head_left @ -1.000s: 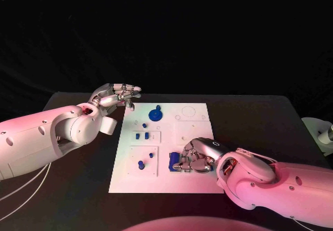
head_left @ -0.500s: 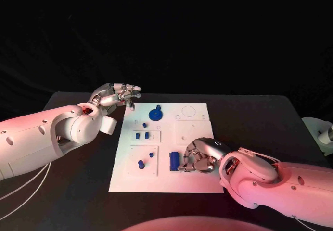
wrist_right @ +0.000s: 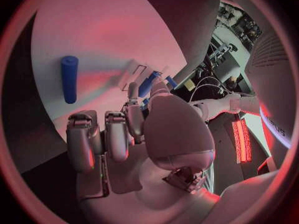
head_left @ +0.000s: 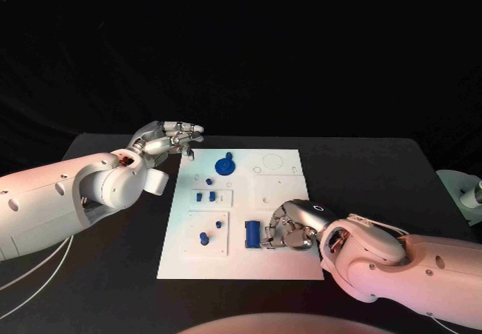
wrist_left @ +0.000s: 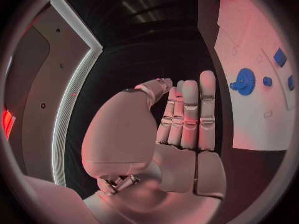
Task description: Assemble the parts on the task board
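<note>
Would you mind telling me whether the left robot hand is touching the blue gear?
Apart. In the head view the left robot hand hovers past the board's far-left corner, with bare board between it and the blue gear.

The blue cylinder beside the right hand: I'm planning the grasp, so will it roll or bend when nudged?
The blue cylinder lies on its side on the smooth task board, so it would probably roll sideways. It looks straight and solid, likely stiff. Being small, probably light.
</note>
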